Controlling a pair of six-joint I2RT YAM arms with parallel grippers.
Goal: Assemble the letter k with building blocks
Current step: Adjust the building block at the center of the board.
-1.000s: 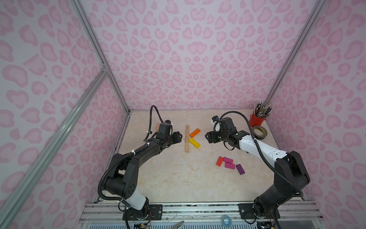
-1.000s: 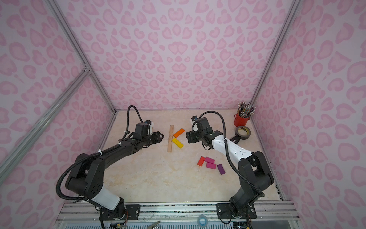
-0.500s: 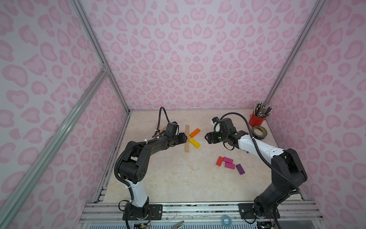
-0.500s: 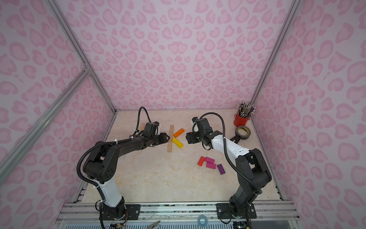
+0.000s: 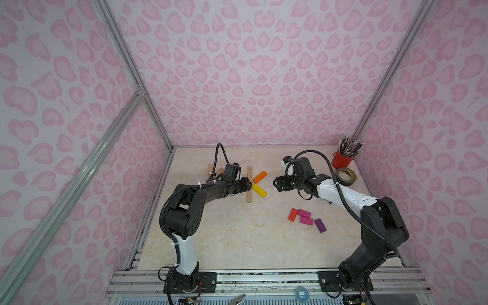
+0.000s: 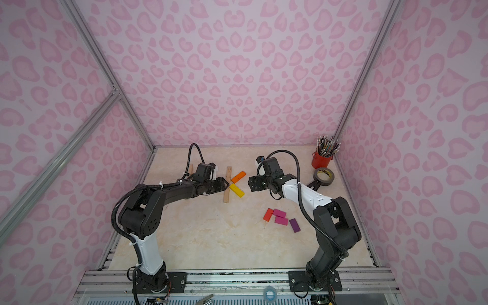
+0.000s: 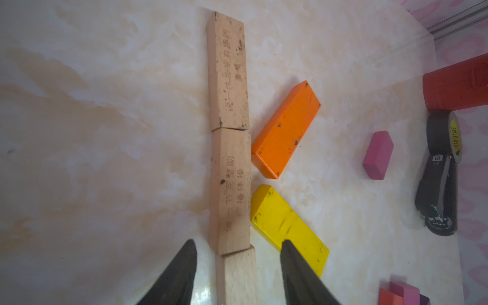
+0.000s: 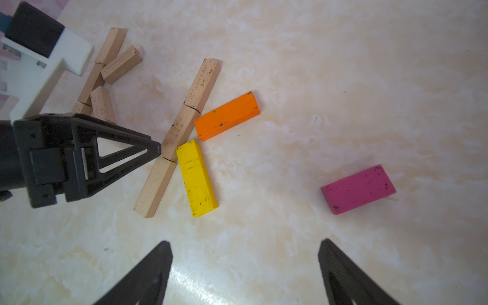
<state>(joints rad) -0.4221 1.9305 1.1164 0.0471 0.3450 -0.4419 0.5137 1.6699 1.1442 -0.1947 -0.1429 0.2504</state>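
Left gripper point(image 7: 239, 244) fingers partly spread, straddling the near wooden bar point(image 7: 237, 280) with a gap on each side, gripping nothing. That bar is the near end of the stem point(image 7: 229, 184): three plain light-wood bars laid end to end, far to near, mid-table, two with printed characters. Orange bar point(image 7: 286, 129) slants far-right off the stem's middle. Yellow bar point(image 7: 287, 227) slants near-right, one corner at the stem. Together they make a K shape. Right gripper point(image 8: 245, 240) fingers wide, nothing between, over bare table point(image 5: 237, 237) right of the K.

Counts: 3 stem bars, 1 orange, 1 yellow. Lone magenta bar point(image 8: 357, 188) lies flat by the right gripper, hidden under it in both top views. Near-right cluster: 1 red bar point(image 5: 292, 214), 2 magenta bars point(image 5: 303, 212), 1 purple bar point(image 5: 320, 225). Loose wooden bars point(image 8: 120, 63) far-left of the stem, at least four, partly covered by the left arm.

Far-right corner: red pencil cup point(image 5: 342, 161), grey tape roll point(image 5: 346, 176) just beside it, black tool point(image 7: 438, 190) against the roll.
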